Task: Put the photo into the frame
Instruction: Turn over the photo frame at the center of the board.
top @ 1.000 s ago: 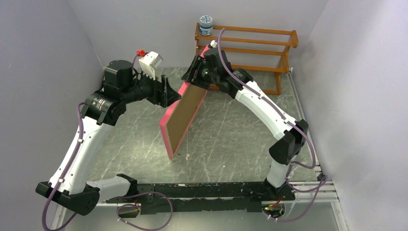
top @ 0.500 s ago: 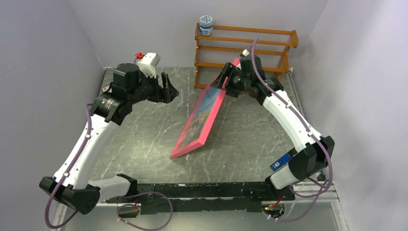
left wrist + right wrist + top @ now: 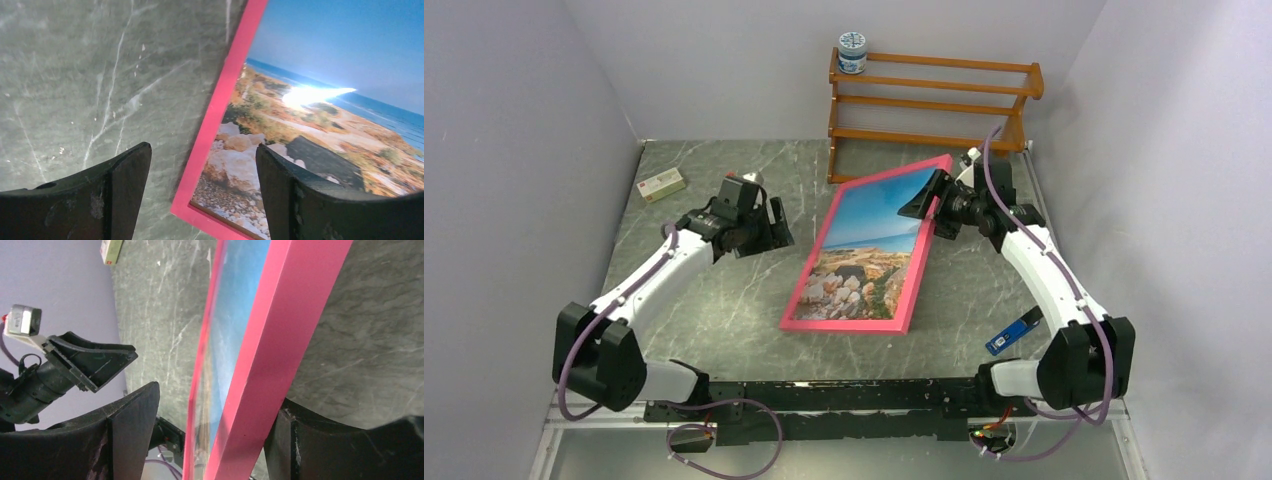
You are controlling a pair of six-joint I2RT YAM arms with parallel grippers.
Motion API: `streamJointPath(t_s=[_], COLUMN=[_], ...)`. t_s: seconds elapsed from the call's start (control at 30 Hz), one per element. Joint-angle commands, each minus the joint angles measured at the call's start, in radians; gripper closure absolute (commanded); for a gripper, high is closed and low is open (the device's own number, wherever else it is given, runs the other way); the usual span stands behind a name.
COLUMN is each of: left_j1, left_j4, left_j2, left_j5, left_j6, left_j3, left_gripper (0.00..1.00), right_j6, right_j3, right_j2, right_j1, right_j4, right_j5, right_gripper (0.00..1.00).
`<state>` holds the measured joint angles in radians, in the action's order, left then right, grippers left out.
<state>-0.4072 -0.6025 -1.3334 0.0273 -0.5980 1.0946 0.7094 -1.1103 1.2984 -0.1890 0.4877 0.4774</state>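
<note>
My right gripper [image 3: 921, 203] is wide round one edge of the frame [image 3: 844, 325], left gripper [image 3: 779, 228] wide & empty; a crooked pull-back could drag frame w/ photo [image 3: 869, 250] across the bench [image 3: 724, 300].

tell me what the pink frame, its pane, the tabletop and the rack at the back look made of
frame: smooth matte pink with flat, painted-looking faces; wood or plastic, can't tell.
pane: clear and glossy, bright glare streak; glass or acrylic.
tabletop: grey with white veins, marble-look, possibly a printed sheet.
rack: orange-brown varnished-looking wood, slight sheen.
</note>
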Motion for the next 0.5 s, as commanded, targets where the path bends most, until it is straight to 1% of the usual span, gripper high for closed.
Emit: streamJointPath(t_s=[0.0, 0.1, 0.17, 0.3, 0.4, 0.47], left_j1=[0.009, 0.035, 0.051, 0.078, 0.093, 0.101], left_j4=[0.112, 0.175, 0.237, 0.323, 0.362, 0.391], left_j2=[-0.030, -0.077, -0.106, -0.146, -0.163, -0.177], left_j5=[-0.026, -0.021, 0.006, 0.040, 0.037, 0.048], left_j6=[-0.090, -0.108, -0.119, -0.134, -0.133, -0.131], left_j3=[-0.064, -0.118, -0.156, -0.218, -0.244, -0.258], left_gripper=[0.18, 0.18, 0.17, 0.16, 0.16, 0.16], right_j6=[-0.047, 0.020, 0.060, 0.130, 0.149, 0.129], right_j3=[0.066, 0.177, 0.245, 0.351, 0.396, 0.399], right_j2=[-0.013, -0.025, -0.019, 0.007, 0.036, 0.066], right_j1=[0.031, 0.062, 0.086, 0.143, 0.183, 0.186], right_j4=[-0.193, -0.374, -0.495, -0.695, -0.751, -0.728], right_j5=[0.152, 0.236, 0.299, 0.369, 0.382, 0.365], right_gripper=[0.25, 0.22, 0.21, 0.21, 0.21, 0.21])
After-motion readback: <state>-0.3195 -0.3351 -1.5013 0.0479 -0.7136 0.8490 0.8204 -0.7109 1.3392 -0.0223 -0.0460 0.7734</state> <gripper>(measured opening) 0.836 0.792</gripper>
